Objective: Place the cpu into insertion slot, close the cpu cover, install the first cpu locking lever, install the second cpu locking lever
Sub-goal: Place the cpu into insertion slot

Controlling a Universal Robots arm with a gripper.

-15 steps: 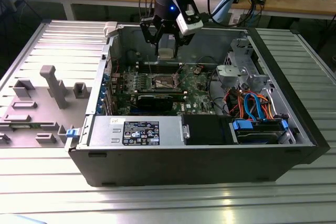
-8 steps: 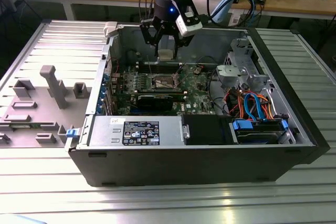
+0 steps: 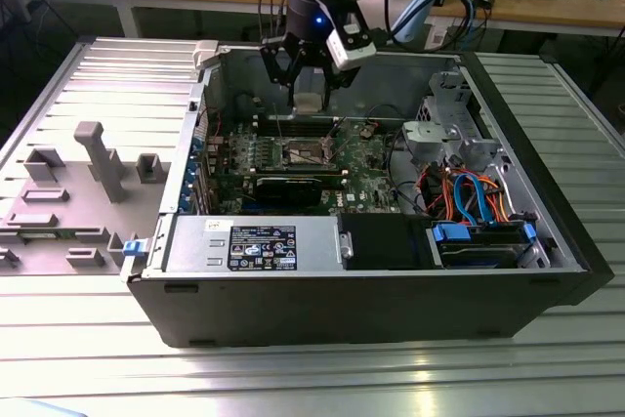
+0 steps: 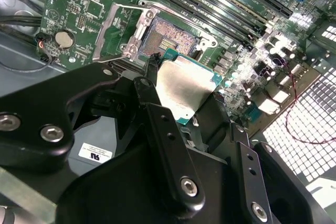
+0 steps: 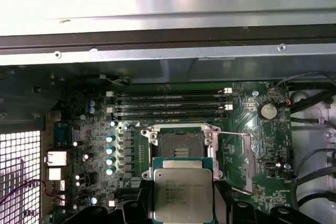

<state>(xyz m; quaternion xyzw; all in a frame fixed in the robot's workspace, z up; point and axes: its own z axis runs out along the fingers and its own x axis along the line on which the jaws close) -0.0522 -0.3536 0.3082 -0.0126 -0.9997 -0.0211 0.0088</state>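
My gripper (image 3: 308, 93) hangs inside the open computer case, shut on the cpu (image 3: 308, 102). The cpu is a flat square chip with a silver-grey top, held by its edges between the black fingers in both wrist views (image 5: 184, 195) (image 4: 186, 90). It hovers above the green board, a little short of the insertion slot (image 5: 181, 144) (image 4: 168, 38) (image 3: 301, 153). The slot lies bare, its brownish contact field showing inside a silver rim. The cpu cover (image 4: 113, 30) (image 5: 236, 161), a thin silver frame, is swung open beside the slot.
Long black memory slots (image 5: 170, 106) run just behind the socket, and a long black card (image 3: 298, 183) lies in front of it. The case wall (image 3: 205, 95), a silver drive cage (image 3: 439, 134), coloured cables (image 3: 474, 192) and the power supply (image 3: 254, 241) surround the board.
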